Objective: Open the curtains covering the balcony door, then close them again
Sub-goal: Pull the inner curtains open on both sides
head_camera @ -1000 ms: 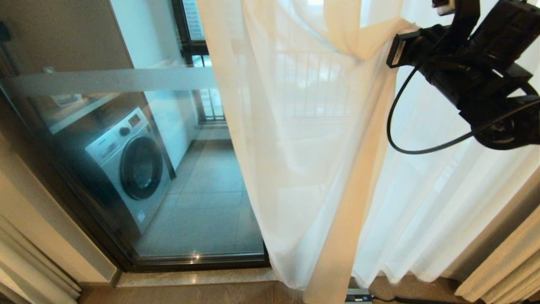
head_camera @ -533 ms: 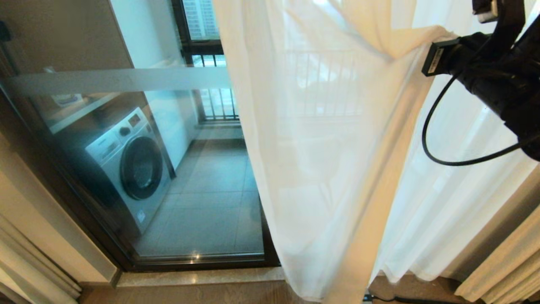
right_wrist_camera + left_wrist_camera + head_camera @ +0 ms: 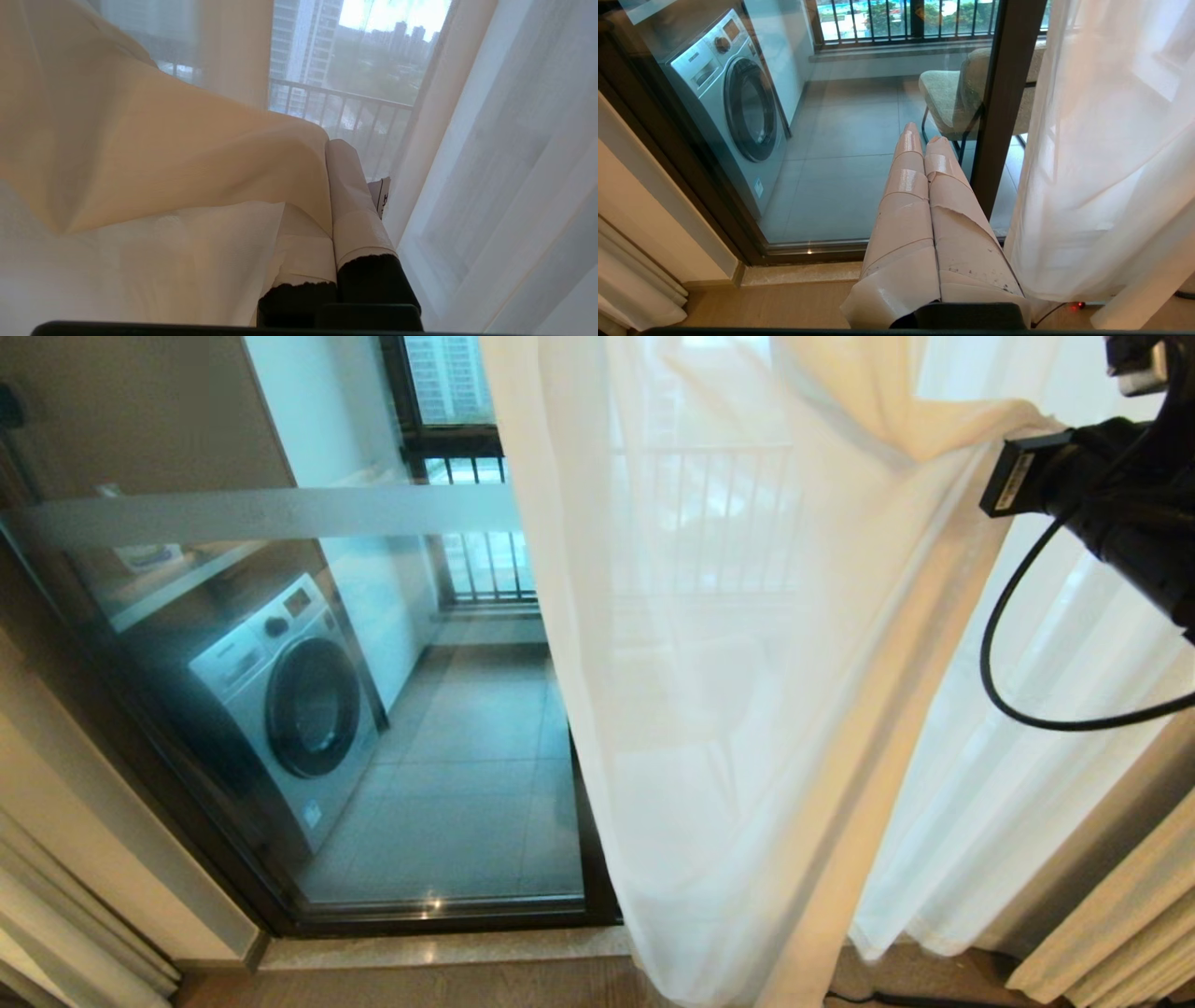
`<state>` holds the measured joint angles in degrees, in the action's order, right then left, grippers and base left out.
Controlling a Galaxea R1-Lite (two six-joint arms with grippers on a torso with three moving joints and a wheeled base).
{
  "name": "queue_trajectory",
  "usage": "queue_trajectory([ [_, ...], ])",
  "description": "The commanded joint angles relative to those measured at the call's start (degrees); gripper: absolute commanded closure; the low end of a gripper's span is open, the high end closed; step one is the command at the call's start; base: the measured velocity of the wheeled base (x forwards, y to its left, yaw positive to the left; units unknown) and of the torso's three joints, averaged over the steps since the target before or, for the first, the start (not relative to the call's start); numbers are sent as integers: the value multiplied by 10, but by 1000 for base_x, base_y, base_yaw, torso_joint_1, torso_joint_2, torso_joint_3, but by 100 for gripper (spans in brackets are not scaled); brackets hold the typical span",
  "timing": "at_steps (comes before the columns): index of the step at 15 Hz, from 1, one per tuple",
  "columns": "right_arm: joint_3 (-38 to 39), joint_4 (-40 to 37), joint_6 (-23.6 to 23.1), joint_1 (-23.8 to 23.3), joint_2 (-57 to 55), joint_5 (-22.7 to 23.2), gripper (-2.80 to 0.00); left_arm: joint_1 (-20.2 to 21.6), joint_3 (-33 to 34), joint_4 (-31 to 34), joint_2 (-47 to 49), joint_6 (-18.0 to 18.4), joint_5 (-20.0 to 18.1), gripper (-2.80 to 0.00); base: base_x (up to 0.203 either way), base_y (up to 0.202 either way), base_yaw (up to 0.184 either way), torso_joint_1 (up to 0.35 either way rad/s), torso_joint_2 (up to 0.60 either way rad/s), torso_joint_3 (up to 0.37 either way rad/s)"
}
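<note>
Your right gripper (image 3: 329,186) — taped fingers pinched on the curtains' (image 3: 747,709) thin sheer fold, high at right | your left gripper (image 3: 924,140) pressed shut, empty | smooth glass balcony door (image 3: 280,709) — half uncovered, at left

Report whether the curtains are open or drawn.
Partly open: the curtains bunch toward the right tool, baring the balcony door on the left.

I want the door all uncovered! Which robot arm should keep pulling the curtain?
The right. Its end effector is shut on the sheer curtain, which bunches toward it. The left end effector is shut on nothing, low before the balcony door.
</note>
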<state>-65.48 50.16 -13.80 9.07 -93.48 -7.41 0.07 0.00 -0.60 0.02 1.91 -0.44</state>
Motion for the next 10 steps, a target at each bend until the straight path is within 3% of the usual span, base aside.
queue_trajectory([
  [1, 11, 4, -1, -1, 6, 0, 0, 0, 0, 0, 0, 0, 0, 0, 0, 0, 0, 0, 0, 0],
  [10, 20, 14, 0, -13, 7, 0, 0, 0, 0, 0, 0, -3, 0, 0, 0, 0, 0, 0, 0, 0],
])
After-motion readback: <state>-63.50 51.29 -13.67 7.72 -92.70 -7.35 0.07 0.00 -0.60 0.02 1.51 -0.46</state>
